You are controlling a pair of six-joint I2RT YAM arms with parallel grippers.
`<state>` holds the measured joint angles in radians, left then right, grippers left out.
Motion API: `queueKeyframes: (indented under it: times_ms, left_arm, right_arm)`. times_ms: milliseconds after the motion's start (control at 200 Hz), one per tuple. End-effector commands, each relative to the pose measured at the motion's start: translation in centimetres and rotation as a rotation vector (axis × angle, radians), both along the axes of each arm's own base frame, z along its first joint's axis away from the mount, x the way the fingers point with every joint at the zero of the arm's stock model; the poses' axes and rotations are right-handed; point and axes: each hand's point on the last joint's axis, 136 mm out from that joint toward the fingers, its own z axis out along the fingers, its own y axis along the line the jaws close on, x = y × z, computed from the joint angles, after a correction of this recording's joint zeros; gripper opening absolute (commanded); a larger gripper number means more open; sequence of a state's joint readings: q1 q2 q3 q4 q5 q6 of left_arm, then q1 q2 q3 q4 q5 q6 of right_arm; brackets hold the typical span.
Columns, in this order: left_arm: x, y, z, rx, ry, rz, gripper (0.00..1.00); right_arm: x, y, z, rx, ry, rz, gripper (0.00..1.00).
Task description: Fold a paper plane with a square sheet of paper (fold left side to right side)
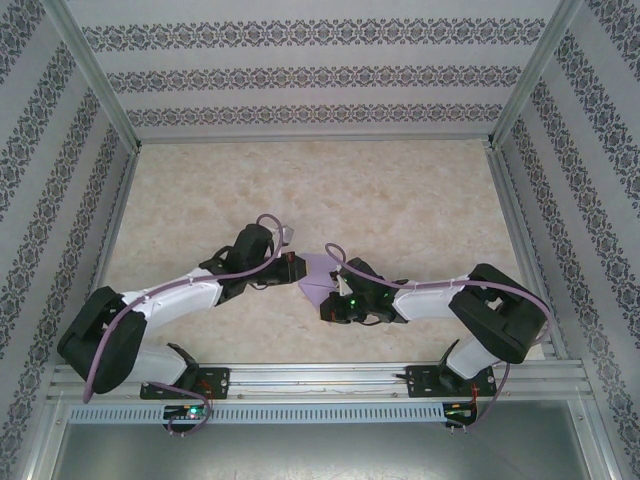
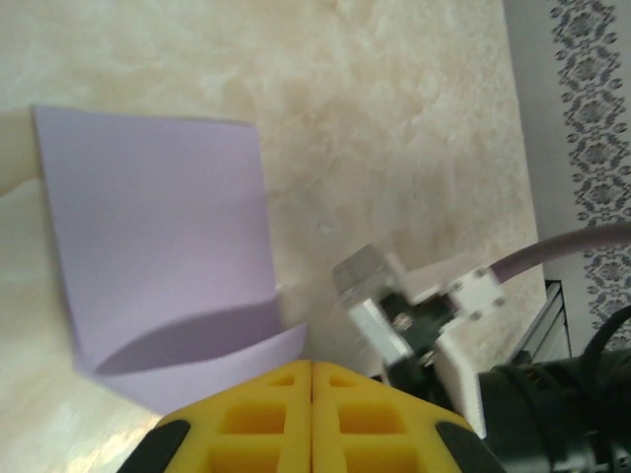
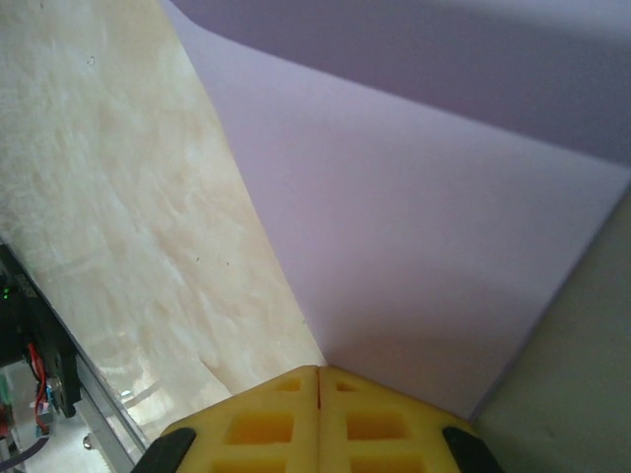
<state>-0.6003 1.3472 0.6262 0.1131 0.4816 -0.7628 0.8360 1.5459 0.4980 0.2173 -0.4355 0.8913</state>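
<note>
The square sheet of paper [image 1: 318,272] is lavender and lies at the middle of the table between my two grippers. In the left wrist view the square sheet of paper [image 2: 158,227] curls, and its near flap rises off the table and passes behind the closed yellow tips of my left gripper [image 2: 313,365], which is above the sheet and holds nothing. My left gripper [image 1: 297,272] sits at the sheet's left side. My right gripper [image 3: 318,369] is shut, with a corner of the sheet [image 3: 424,246] ending right at its tips. My right gripper [image 1: 328,300] is at the sheet's near side.
The beige mottled table [image 1: 400,210] stretches behind the sheet. Patterned walls [image 1: 300,75] enclose it at the back and sides. A metal rail [image 1: 320,385] runs along the near edge. The right arm's wrist hardware [image 2: 414,315] is close to the right of my left fingers.
</note>
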Motion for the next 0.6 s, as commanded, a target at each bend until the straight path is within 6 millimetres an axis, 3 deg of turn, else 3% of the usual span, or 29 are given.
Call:
queueKeyframes:
  times_ms: [0, 425, 595]
  left_arm:
    - [-1.4, 0.6, -2.2, 0.025, 0.041, -0.022, 0.06]
    - [-2.7, -4.1, -4.8, -0.038, 0.065, -0.11, 0.04]
    - [-3.1, -4.8, -6.3, -0.028, 0.08, -0.117, 0.04]
  right_arm:
    - [-1.9, -4.8, -4.3, -0.236, 0.061, -0.034, 0.0]
    - [-1.4, -4.4, -4.8, -0.251, 0.039, 0.006, 0.0]
    - [-1.6, -4.5, -5.0, -0.262, 0.048, 0.015, 0.0]
